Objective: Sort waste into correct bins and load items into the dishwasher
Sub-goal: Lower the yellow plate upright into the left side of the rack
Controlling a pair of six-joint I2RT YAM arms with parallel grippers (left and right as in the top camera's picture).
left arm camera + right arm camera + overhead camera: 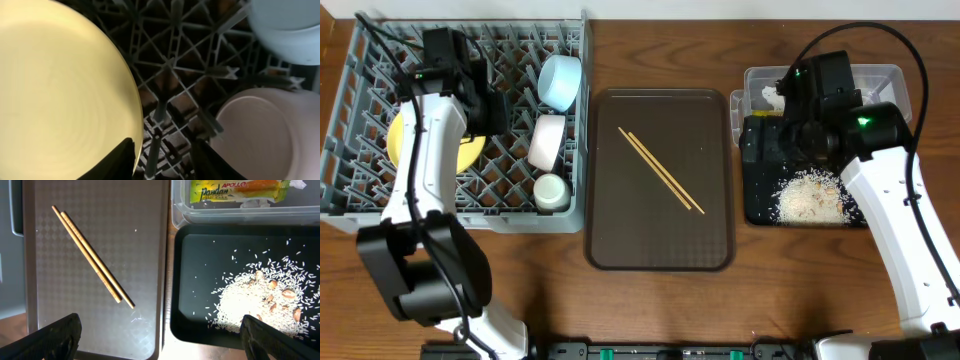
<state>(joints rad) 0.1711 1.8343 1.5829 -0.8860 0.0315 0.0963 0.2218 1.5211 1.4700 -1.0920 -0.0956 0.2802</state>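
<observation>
wooden chopsticks (92, 256) lie on the brown tray (50, 310): thin, light, stiff, likely to roll; pinch both mid-length. right gripper (162, 332) gapes wide; left gripper (167, 160) partly apart, empty.

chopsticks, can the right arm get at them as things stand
Probably yes: the chopsticks lie bare on the brown tray, nothing over them, and the right gripper hangs open close beside them.

Robot lab bench staged as a dishwashing station.
A left arm (420, 170) and right arm (905, 225) stand at a wooden table (770, 300) bearing a grey dish rack (515, 175) and brown serving tray (660, 230).
</observation>
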